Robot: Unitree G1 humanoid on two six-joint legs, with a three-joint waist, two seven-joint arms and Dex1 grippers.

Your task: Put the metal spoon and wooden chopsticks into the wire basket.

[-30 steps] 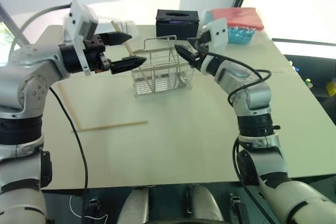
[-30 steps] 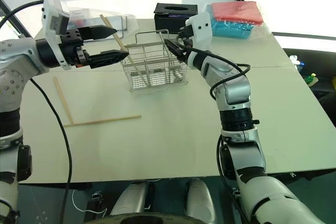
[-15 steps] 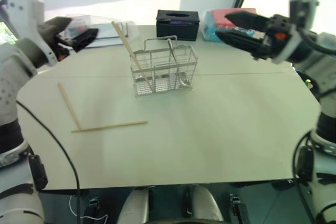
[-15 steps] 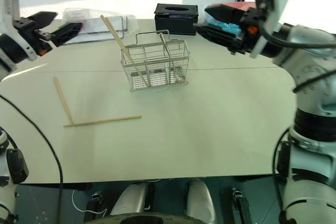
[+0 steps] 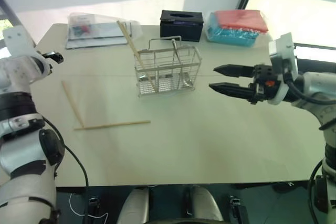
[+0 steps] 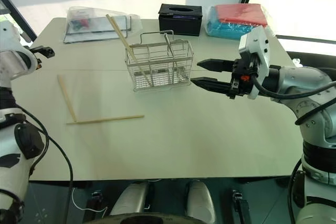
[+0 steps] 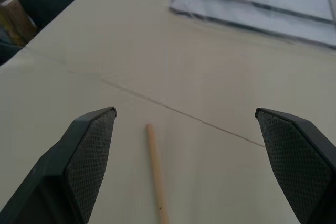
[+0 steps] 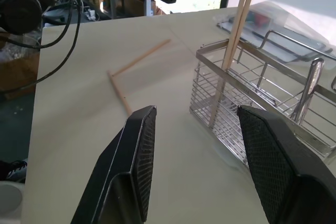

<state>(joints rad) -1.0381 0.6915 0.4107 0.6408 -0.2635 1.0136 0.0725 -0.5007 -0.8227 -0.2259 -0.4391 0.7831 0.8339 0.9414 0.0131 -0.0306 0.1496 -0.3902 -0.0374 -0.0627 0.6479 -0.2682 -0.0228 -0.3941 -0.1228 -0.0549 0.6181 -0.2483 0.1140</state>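
Two pale tan wooden chopsticks [image 5: 112, 125] lie loose on the table: light, stiff, thin, prone to roll, so we pinch mid-length. Silvery wire basket [image 5: 167, 72] already holds another pair [image 5: 135, 51] plus the shiny metal spoon [image 5: 179, 66]. Left gripper [image 7: 184, 166] gapes wide above one stick; right gripper [image 5: 220, 78] parted, empty.

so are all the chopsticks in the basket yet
No. Two wooden chopsticks stand leaning in the wire basket, but two more lie flat on the table beside it.
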